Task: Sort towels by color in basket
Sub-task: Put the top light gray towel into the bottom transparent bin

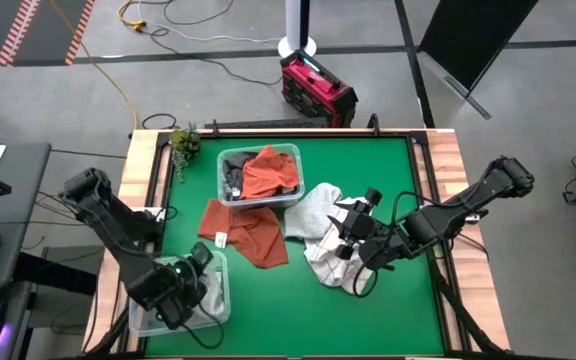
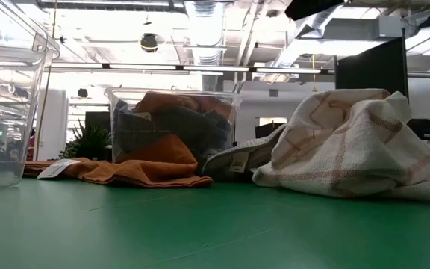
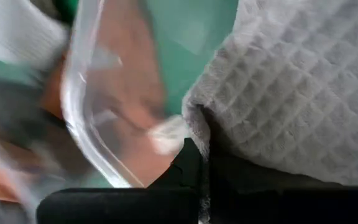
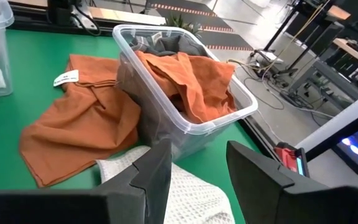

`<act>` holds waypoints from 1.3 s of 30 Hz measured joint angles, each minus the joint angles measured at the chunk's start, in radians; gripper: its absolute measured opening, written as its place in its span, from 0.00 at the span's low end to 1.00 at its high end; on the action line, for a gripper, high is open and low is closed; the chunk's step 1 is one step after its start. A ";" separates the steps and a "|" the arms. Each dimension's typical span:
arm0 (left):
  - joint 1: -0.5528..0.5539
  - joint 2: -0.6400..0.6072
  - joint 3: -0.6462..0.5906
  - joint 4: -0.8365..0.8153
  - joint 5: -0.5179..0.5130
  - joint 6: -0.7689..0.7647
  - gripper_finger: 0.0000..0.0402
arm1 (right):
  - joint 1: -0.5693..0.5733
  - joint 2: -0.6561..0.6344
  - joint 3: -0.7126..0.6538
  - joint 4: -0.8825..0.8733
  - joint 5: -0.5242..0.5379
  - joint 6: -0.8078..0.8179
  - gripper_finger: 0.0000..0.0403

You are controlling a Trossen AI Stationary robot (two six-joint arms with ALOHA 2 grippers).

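Note:
A clear bin (image 1: 258,175) at the far middle holds rust orange (image 4: 191,84) and dark grey towels. Another orange towel (image 1: 248,232) lies flat on the green table in front of it. Next to that lies a pale waffle towel (image 1: 318,210), and a white towel with red grid lines (image 2: 349,142) is heaped to its right. My right gripper (image 4: 197,162) hovers open above these pale towels with nothing between its fingers. My left gripper (image 1: 183,285) is over a second clear bin (image 1: 168,310) at the near left, shut on a light grey waffle towel (image 3: 291,81). My left gripper pinches the light grey towel at a bunched edge (image 3: 197,121) between its two shut fingers (image 3: 188,165). The fingers slant down from above over the near-left bin. The towel spreads out beyond the fingertips, beside the bin's clear rim (image 3: 82,124).
A small potted plant (image 1: 184,140) stands at the table's far left corner. A white label (image 4: 66,78) sticks out of the flat orange towel. Bare green table lies along the near edge and at the far right.

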 joint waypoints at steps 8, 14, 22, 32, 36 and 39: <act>-0.061 0.107 0.000 -0.034 -0.089 0.173 0.01 | 0.034 0.000 0.000 0.008 -0.019 0.024 0.46; -0.062 0.077 0.000 -0.001 -0.037 0.136 0.01 | 0.061 0.000 0.000 0.020 -0.021 0.053 0.46; -0.062 -0.039 -0.131 0.220 0.024 0.123 0.01 | 0.080 0.000 0.000 0.034 -0.022 0.062 0.46; -0.062 -0.102 -0.381 0.475 0.041 0.194 0.02 | 0.082 0.000 0.000 0.033 -0.022 0.061 0.46; -0.062 -0.103 -0.430 0.471 0.050 0.183 0.05 | 0.081 0.000 0.000 0.033 -0.022 0.062 0.46; -0.062 -0.103 -0.436 0.471 0.115 0.186 0.09 | 0.081 0.000 0.000 0.033 -0.022 0.068 0.46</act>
